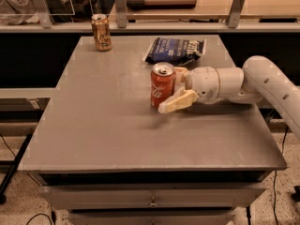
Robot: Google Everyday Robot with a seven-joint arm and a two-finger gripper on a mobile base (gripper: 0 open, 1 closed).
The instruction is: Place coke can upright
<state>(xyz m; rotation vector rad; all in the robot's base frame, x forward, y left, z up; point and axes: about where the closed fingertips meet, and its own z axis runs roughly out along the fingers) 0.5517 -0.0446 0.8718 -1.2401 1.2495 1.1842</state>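
Camera view: coke can (pixel 163 86) upright on bench (pixel 103 125), centre. Claw (pixel 169 91) in from 3 o'clock, open beside it. Left to do, likely: back off.

The grey table (pixel 103 121) carries the coke can (pixel 162 86), which stands upright. A gold-brown can (pixel 101 32) stands upright well beyond the coke can to its left, and a dark blue snack bag (pixel 176 49) lies flat just behind it. The gripper (pixel 174 89) sits at the coke can's right side, low over the tabletop.
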